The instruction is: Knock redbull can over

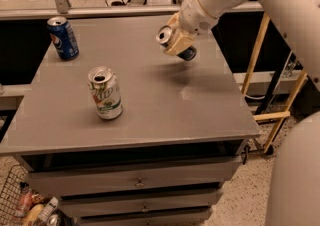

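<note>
The redbull can (167,37) is tipped far over toward the left at the back right of the grey table (150,115). Its silver top faces left and its blue base (188,54) points right. My gripper (176,42) is pressed against the can's middle and its tan fingers (177,46) cover most of the can's body. The white arm reaches in from the upper right.
A dark blue Pepsi can (62,38) stands upright at the back left. A white and green soda can (105,93) stands upright left of centre. Drawers sit under the tabletop. A wire basket (20,205) with items is at the lower left, a wooden frame (272,115) at the right.
</note>
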Robot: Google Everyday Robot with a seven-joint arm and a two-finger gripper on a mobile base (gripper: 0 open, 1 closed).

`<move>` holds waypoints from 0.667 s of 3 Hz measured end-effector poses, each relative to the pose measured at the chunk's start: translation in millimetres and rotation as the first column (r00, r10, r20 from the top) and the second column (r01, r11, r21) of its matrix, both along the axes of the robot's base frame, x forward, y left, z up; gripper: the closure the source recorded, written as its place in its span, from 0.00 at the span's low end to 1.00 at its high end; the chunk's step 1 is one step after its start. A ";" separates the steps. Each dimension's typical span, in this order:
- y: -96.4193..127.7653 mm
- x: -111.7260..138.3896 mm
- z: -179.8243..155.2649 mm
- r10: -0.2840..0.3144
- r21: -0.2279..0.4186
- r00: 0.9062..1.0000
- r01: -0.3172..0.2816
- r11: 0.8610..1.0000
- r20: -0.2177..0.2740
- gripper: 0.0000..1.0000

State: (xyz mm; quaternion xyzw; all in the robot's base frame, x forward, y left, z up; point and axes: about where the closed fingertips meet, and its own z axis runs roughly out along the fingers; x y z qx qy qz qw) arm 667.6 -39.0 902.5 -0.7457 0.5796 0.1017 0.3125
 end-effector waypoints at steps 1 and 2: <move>5.7 -16.3 -15.5 0.157 -0.191 0.987 -0.161 0.968 -0.038 1.00; 5.9 -25.4 -26.0 0.260 -0.302 0.959 -0.283 0.911 -0.112 1.00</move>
